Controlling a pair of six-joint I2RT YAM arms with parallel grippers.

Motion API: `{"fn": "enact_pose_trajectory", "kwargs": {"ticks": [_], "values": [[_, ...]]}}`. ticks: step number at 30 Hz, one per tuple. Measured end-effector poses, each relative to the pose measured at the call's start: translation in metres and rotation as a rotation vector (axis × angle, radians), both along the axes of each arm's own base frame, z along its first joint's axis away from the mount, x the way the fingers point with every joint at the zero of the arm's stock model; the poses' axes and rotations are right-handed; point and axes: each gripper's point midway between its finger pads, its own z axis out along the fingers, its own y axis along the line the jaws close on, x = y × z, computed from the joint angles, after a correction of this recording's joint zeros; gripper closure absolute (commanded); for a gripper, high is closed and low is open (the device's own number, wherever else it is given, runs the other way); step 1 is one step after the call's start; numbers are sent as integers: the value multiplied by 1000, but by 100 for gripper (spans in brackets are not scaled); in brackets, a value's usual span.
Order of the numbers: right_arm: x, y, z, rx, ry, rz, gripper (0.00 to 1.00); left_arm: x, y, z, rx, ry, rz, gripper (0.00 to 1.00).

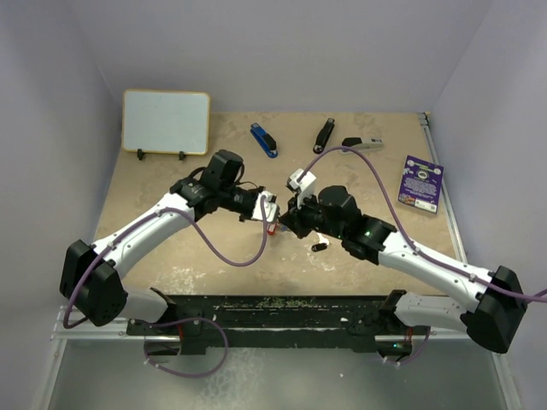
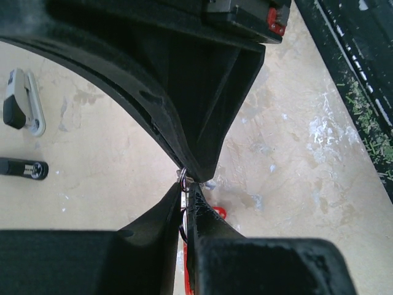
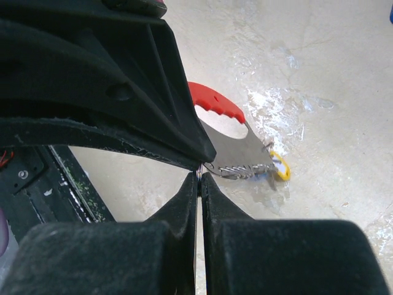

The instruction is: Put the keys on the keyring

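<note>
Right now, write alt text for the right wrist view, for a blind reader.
The right gripper is shut on the keyring, tip to tip with the left gripper above it. Past them are its red fob and a yellow tag, over a pale table.

Top external: fixed high at the near side, looking down over the counter [image 1: 162,196]. Left wrist: near, sighting past left claw [image 2: 186,186] at frame bottom onto the counter; right wrist likewise, past right claw [image 3: 200,177]. Shared by all three: the keyring [image 1: 274,227], mid-frame, where both claws meet.
</note>
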Motion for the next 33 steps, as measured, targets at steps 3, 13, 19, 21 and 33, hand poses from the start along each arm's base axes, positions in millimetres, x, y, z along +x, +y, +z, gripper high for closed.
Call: {"fn": "enact_pose_trajectory", "kwargs": {"ticks": [3, 13, 19, 21, 33], "values": [[-3, -4, 5, 18, -19, 2, 100, -3, -3, 5, -21, -2, -26, 88], [-7, -6, 13, 50, -56, 16, 100, -7, -7, 10, -51, -16, -68, 84], [-8, -7, 14, 50, -67, 20, 100, -5, -8, 9, -59, -31, -67, 84], [-8, -7, 13, 48, -67, 22, 100, -5, -9, 8, -60, -34, -67, 84], [-14, -10, 13, 57, -85, 24, 100, -6, -9, 6, -93, -7, -72, 79]]}}
